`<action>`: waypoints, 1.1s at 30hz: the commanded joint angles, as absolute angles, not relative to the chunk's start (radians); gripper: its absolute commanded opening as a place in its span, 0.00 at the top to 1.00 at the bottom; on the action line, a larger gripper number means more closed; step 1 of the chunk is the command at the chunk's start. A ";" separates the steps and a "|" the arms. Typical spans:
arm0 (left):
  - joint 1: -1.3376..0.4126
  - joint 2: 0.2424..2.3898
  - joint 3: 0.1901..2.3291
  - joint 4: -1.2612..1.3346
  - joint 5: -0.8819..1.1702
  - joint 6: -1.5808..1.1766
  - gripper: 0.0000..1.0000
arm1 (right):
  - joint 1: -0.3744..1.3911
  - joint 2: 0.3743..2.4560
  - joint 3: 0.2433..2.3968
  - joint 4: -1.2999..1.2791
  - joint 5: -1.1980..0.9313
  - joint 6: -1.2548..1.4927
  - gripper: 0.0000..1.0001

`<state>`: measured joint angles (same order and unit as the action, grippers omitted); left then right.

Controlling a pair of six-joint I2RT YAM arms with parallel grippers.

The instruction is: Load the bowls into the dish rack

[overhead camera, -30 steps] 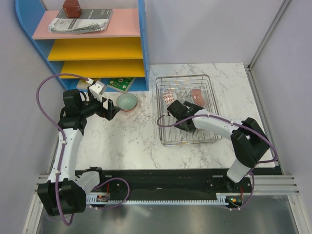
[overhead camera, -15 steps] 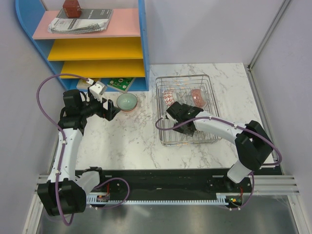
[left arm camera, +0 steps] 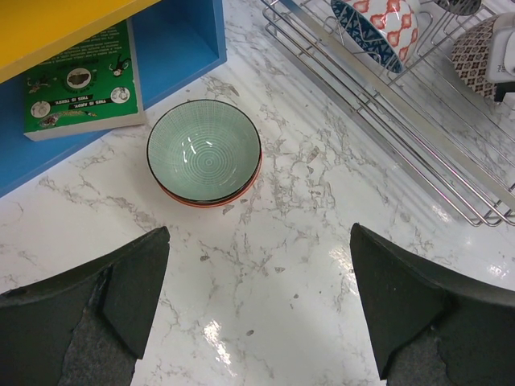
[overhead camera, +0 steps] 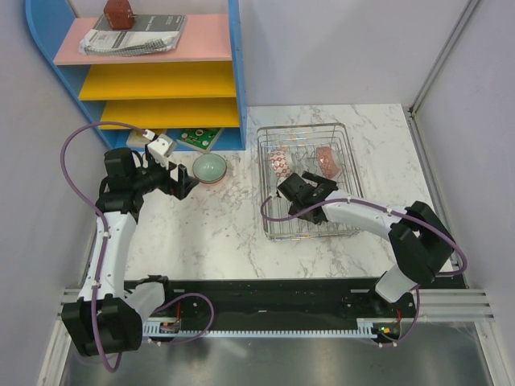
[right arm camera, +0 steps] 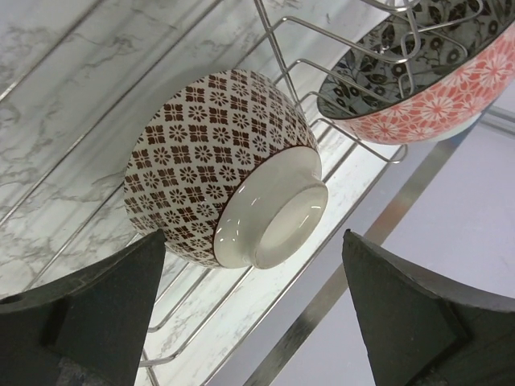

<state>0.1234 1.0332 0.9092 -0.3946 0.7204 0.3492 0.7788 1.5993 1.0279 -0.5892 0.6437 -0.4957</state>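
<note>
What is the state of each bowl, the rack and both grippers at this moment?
dish rack: holds three bowls
green bowl: upright on the table, outside the dish rack
brown-patterned bowl: in the dish rack, on its side
red-and-white bowl: in the dish rack, tilted
left gripper: open, empty
right gripper: open, empty

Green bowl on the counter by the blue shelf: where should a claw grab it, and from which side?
Probably by the rim, from above. The green bowl sits upright with its mouth open, so one finger can dip inside and one slide down outside the wall. The near rim faces the open left claw, away from the blue shelf.
</note>
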 commanded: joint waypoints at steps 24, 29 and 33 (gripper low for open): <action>0.133 1.242 0.948 -0.364 0.523 0.408 0.00 | 0.716 1.539 1.061 -0.465 0.735 -0.520 0.02; 0.132 1.339 0.971 -0.316 0.508 0.405 0.00 | 0.716 1.474 1.153 -0.578 0.508 -0.442 0.02; 0.126 1.440 1.014 -0.293 0.502 0.384 0.00 | 0.718 1.421 1.221 -0.632 0.347 -0.396 0.02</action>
